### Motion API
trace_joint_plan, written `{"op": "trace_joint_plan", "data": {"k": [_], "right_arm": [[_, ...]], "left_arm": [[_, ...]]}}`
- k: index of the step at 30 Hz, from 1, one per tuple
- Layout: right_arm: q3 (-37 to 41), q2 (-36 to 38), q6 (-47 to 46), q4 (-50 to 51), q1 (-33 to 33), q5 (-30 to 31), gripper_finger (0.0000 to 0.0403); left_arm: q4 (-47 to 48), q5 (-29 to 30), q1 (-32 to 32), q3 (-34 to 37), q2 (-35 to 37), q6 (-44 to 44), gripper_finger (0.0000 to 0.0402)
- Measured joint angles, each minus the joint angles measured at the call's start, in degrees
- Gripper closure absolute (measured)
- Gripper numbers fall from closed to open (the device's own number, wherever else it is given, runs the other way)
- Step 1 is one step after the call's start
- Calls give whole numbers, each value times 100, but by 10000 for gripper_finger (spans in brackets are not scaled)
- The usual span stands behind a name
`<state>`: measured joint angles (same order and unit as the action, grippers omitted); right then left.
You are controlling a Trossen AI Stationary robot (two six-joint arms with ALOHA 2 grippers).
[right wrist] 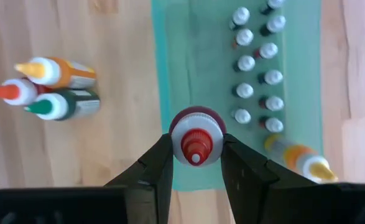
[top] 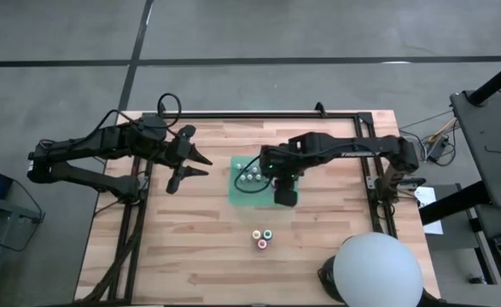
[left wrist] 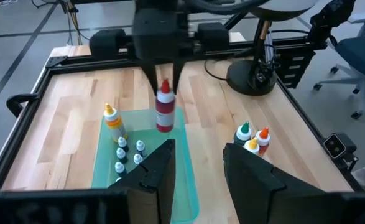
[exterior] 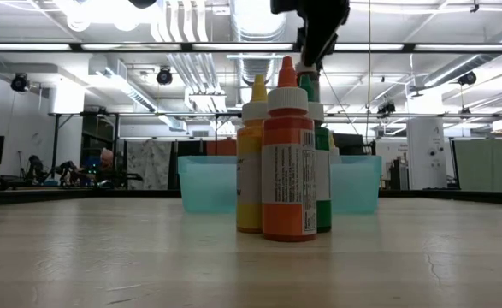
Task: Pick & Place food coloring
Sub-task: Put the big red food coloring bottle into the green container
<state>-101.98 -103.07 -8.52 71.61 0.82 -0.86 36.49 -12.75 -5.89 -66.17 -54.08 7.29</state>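
I see the right pincer (right wrist: 196, 163) clenched on a red dropper bottle (right wrist: 196, 142), its two fingers pressing the white cap from either side; the bottle hangs upright over the green mat (top: 237, 193), near the mat's edge that faces the three loose bottles. On the mat stand two rows of tiny white-capped bottles (right wrist: 254, 71) — beside them a yellow-orange dropper bottle (right wrist: 297, 158). Well apart on the bare wooden bench (top: 173, 247), three more droppers huddle together: an orange-topped one (exterior: 288, 158), a yellow-topped one (exterior: 251, 162) and a green-topped one (right wrist: 61, 105); from table height the orange one stands in front. My left pincer (top: 190, 159) hovers released over the bench just beside the mat — its fingers are spread apart.
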Motion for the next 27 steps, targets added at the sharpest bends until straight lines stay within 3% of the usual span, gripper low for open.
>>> {"op": "trace_joint_plan", "data": {"k": [15, 27], "right_arm": [[2066, 1267, -443, -905, -492, -4, 298], [2302, 1537, -295, -1026, -969, -64, 298]], "left_arm": [[0, 44, -2, 0, 0, 2, 294], [0, 50, -2, 0, 0, 1, 294]]}}
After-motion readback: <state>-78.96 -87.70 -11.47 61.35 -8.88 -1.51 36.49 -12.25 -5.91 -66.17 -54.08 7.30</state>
